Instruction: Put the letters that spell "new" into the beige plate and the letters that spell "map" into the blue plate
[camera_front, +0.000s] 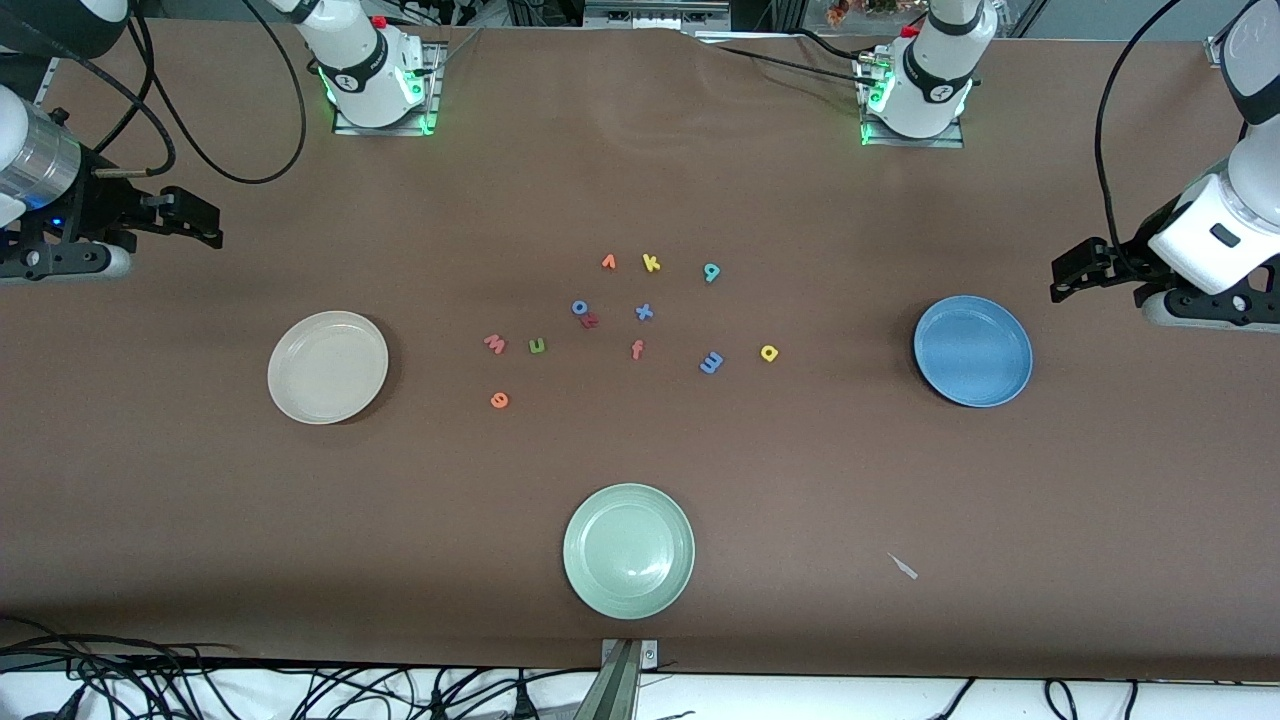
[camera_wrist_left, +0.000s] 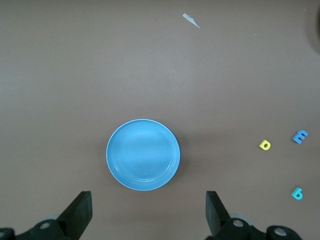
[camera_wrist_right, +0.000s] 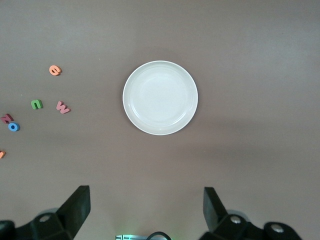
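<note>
Brown counter (camera_front: 200, 520), both arms parked at its ends. Your count: three plates, twelve foam letters, none in a plate.

Plates: beige plate (camera_front: 328, 366) toward the right arm's end, blue plate (camera_front: 972, 350) toward the left arm's end, pale green plate (camera_front: 628, 550) nearest the front camera. All three bare.

Letters, loose cluster mid-counter between beige and blue plates:
- pinkish-red "w" (camera_front: 494, 344) just beside green "n" (camera_front: 537, 346); orange "e" (camera_front: 499, 400) nearer the camera. These three sit closest to the beige plate.
- blue "m" (camera_front: 711, 363) near yellow looped letter (camera_front: 769, 352); teal looped letter (camera_front: 711, 271) farther from the camera.
- Extras, six: orange letter (camera_front: 608, 262), yellow "k" (camera_front: 651, 263), blue "o" (camera_front: 580, 307) touching a small dark-red letter (camera_front: 590, 320), blue "x" (camera_front: 644, 312), orange "f" (camera_front: 637, 349).

A pale scrap (camera_front: 904, 566) lies apart, near the camera edge.

Left claw (camera_wrist_left: 149, 212) hangs over the counter by the blue plate, fingers spread wide, holding nothing. Right claw (camera_wrist_right: 146, 210) likewise by the beige plate, fingers apart, holding nothing. You have nothing standing between either claw and its plate.
</note>
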